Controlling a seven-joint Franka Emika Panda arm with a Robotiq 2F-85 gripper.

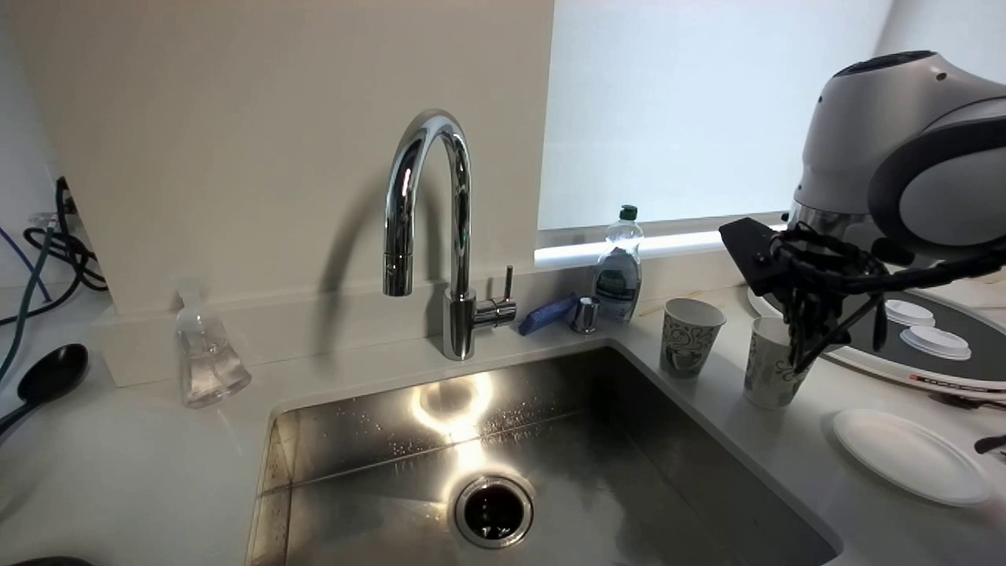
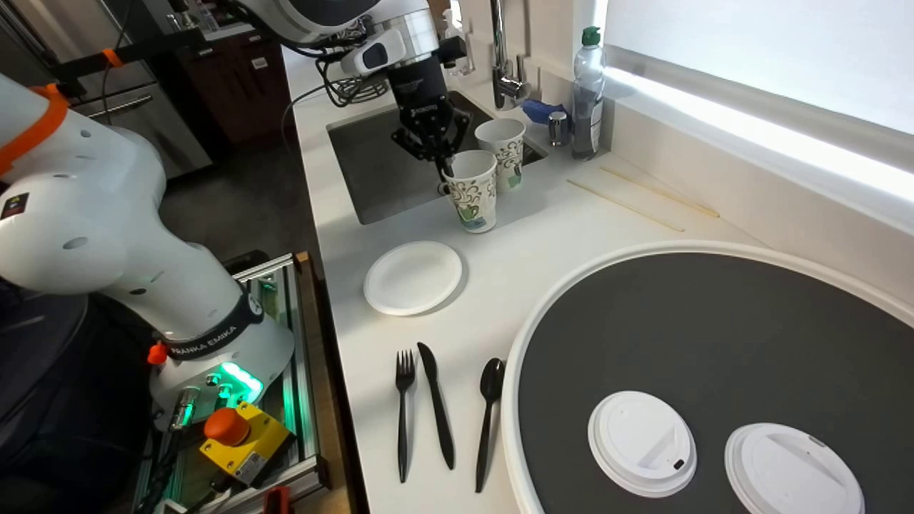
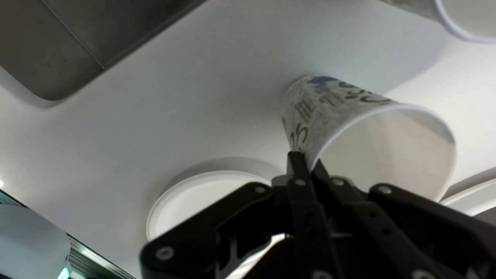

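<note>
My gripper (image 3: 304, 161) is shut on the wall of a white patterned paper cup (image 3: 329, 112) at its rim, one finger outside and one inside. The cup also shows in both exterior views (image 1: 762, 365) (image 2: 475, 200), with the gripper pointing down at its rim (image 2: 446, 171). The cup is upright at the counter; I cannot tell whether its base touches. A second similar cup (image 2: 508, 160) stands close beside it, on the sink side (image 1: 690, 342), and part of it shows in the wrist view (image 3: 418, 7). A white plate (image 2: 413, 278) lies near the held cup.
A steel sink (image 1: 581, 472) with a tall faucet (image 1: 460, 236) adjoins the cups. A soap bottle (image 2: 587, 107) and a blue item (image 1: 548, 314) stand behind. A fork (image 2: 404, 378), knife (image 2: 437, 407), spoon (image 2: 490, 407), two thin sticks (image 2: 625, 203) and a round dark tray (image 2: 643, 321) with lids (image 2: 643, 442) lie around.
</note>
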